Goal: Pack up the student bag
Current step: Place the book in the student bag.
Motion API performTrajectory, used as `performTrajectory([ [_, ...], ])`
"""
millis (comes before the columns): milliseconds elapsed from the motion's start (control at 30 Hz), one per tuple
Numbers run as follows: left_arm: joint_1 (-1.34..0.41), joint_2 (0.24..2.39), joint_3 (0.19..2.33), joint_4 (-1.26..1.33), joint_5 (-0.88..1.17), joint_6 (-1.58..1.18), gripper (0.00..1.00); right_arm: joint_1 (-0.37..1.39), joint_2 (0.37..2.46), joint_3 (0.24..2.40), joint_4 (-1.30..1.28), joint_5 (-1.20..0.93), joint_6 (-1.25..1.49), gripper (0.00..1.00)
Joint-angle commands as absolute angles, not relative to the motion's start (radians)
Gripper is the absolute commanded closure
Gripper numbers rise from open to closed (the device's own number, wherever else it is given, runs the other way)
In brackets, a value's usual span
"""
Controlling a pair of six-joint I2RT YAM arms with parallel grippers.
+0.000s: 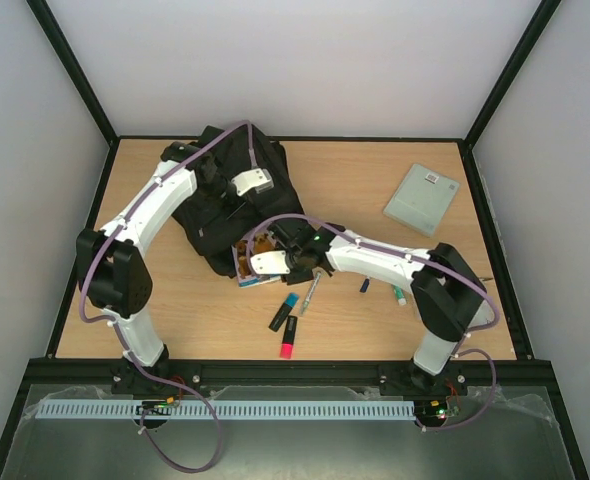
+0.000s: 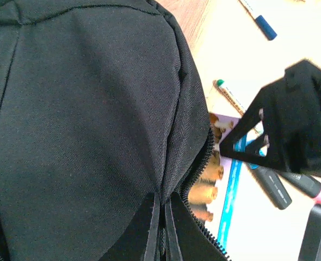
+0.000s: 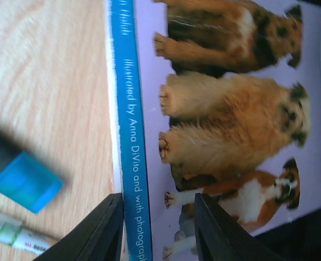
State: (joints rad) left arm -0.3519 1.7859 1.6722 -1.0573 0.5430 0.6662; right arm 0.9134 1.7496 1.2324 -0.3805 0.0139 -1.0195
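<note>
my right claw (image 3: 158, 204) sits half-spread over the blue spine of the dog picture book (image 3: 231, 119), nothing clamped. the student bag (image 1: 207, 222) lies across the cover from that spine, zip mouth overlapping the book's far edge; my left claw (image 2: 160, 231) pinches its fabric, jaws closed

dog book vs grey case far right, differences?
Cover: the dog book has a purple photo cover and a blue spine; the grey case is plain with one small label.
Place: the book lies at the open zip of the student bag; the case lies alone, far right.
Contact: the right gripper straddles the book's spine edge, jaws apart; the case is untouched.
Both lie flat.
</note>
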Motion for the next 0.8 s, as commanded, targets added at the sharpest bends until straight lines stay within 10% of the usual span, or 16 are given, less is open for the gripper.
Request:
performTrajectory([
  [0, -0.343, 1.788, 1.708, -1.114, 0.594, 0.679, 0.98, 0.861, 1.669, 1.181, -0.341, 0.123, -0.899, 0.64],
  [767, -0.342, 1.793, 1.704, -1.082, 0.625, 0.612, 0.97, 0.504, 1.627, 1.215, -0.604, -0.649, 0.002, 0.30],
])
